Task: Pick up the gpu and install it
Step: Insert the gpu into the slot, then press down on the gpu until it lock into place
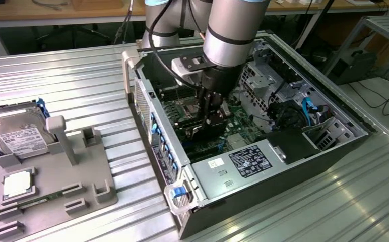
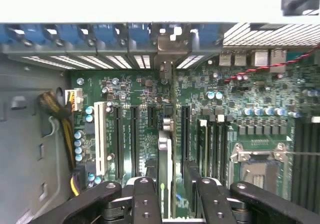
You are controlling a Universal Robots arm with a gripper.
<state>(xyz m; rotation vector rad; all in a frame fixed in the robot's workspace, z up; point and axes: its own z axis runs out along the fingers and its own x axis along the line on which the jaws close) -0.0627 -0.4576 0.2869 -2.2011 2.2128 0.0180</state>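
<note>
My gripper (image 1: 211, 120) reaches down into the open computer case (image 1: 201, 212), over the green motherboard (image 1: 238, 123). It is shut on the gpu (image 1: 202, 133), a thin dark card held on edge. In the wrist view the gpu (image 2: 165, 156) stands edge-on between my black fingers (image 2: 145, 199), and the gripper (image 2: 172, 204) grips it from both sides. The card lines up with one of the long dark expansion slots (image 2: 135, 134), its silver bracket end (image 2: 165, 52) toward the case's rear slot openings. Whether the card touches the slot I cannot tell.
A grey fixture (image 1: 93, 186) on the metal table at the exterior view's left holds a silver hard drive (image 1: 19, 133), a square processor (image 1: 16, 184) and a green memory stick (image 1: 40, 200). Inside the case sit the power supply (image 1: 248, 161), cables (image 1: 309, 108) and blue slot latches (image 2: 100, 34).
</note>
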